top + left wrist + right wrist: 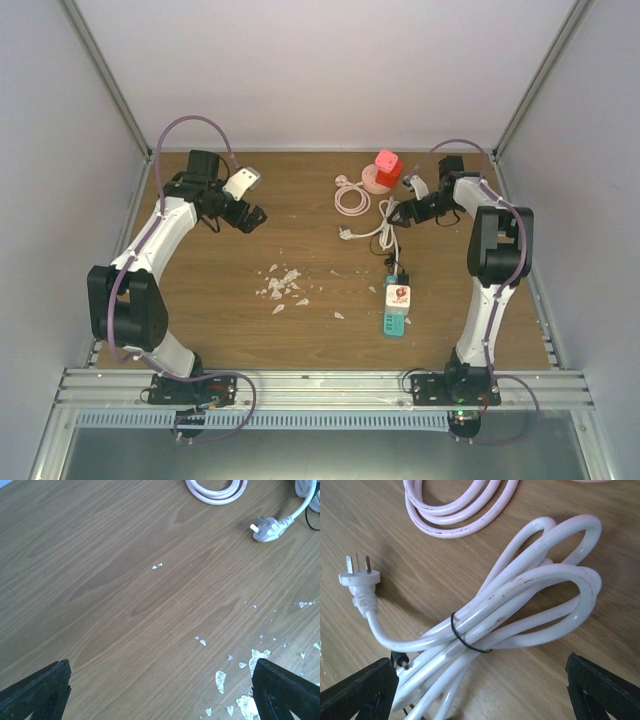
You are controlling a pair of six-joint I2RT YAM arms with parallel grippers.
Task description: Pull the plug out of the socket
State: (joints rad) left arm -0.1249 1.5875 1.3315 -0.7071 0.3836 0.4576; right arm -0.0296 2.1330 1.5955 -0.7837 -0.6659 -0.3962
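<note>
- My right gripper has its jaws spread wide and holds nothing. Directly beneath them lies a tied bundle of white cord.
- My left gripper is just as wide and empty, over the bare table, with white scraps near its right finger.
- Left of my right jaws, a loose white plug lies flat with its prongs pointing ahead. It sits in no socket, so I judge it is not my target. A pink cord coils farther ahead.
- The plug that matters sits in the power strip, well back from my right jaws toward my base and outside both wrist views.
- The strip's long axis runs from near to far, slightly tilted. The plug sits on the top face near the far end, so I take it to stand upright with its prongs down. A black lead runs from there toward the bundle.
- I am in the approach, with the plug untouched. Next I must close my right jaws on the white cord bundle beneath them, before I pull the plug. The strip may lift with it, so my left jaws may need to hold it down.
</note>
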